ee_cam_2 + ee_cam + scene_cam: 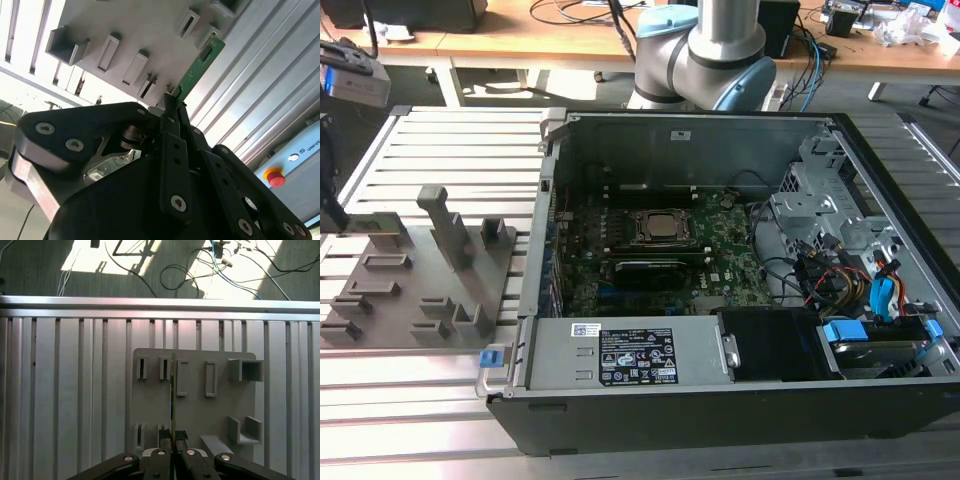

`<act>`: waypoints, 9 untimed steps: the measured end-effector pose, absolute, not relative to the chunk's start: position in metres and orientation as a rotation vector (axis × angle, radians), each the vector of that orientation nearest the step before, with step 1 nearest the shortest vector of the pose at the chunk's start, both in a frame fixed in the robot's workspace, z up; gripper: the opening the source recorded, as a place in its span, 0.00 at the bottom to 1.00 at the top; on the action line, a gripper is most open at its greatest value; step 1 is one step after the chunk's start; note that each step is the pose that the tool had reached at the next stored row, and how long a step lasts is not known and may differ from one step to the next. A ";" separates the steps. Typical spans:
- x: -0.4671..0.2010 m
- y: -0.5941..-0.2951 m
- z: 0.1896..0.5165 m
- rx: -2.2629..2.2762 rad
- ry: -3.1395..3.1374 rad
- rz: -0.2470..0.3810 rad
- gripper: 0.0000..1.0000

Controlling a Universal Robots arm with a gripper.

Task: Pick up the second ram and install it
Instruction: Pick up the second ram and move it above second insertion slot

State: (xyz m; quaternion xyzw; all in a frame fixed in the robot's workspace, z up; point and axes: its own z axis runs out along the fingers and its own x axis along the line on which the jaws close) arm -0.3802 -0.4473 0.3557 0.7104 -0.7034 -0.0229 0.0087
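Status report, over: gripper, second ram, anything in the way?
Gripper shut on second ram. Ram edge-on over grey tray. Nothing seen in the way.

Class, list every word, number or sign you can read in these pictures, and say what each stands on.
Little reads clearly enough to quote.
Black label on the power supply: too small.
White sticker beside it: too small.
Small sticker on the case wall: blurred.
Lettering on the blue housing: "UNIVER…", cut off.
second ram in the tool: no legible print.
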 end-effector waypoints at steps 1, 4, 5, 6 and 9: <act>-0.380 -0.447 0.361 2.219 -2.198 -0.072 0.14; -0.380 -0.447 0.370 2.219 -2.198 -0.072 0.14; -0.380 -0.447 0.372 2.219 -2.198 -0.072 0.14; -0.380 -0.447 0.374 2.219 -2.198 -0.072 0.14; -0.380 -0.447 0.381 2.219 -2.198 -0.072 0.14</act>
